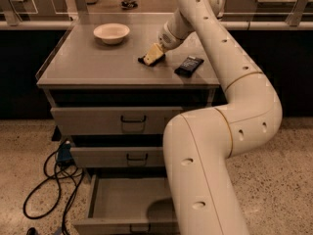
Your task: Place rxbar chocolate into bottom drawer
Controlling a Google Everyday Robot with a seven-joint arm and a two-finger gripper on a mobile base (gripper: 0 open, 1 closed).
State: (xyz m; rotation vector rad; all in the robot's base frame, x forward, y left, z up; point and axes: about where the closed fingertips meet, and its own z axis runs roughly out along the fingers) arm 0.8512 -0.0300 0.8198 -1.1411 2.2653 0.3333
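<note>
My gripper point(150, 58) is low over the grey cabinet top point(88, 65), near its middle, pointing down-left. A small dark thing point(142, 60) shows right at its tip, mostly hidden; I cannot tell what it is. A dark wrapped bar point(189, 65) lies flat on the top to the right of the gripper, apart from it; I cannot tell whether it is the rxbar chocolate or the dark blue bar. The bottom drawer point(93, 199) is pulled out below, and the part of its inside that shows is bare.
A white bowl point(111, 32) stands at the back left of the top. The top drawer point(133, 119) and middle drawer point(136, 156) are shut. My arm point(205, 180) covers the drawers' right side. Black cables point(54, 180) lie on the floor at the left.
</note>
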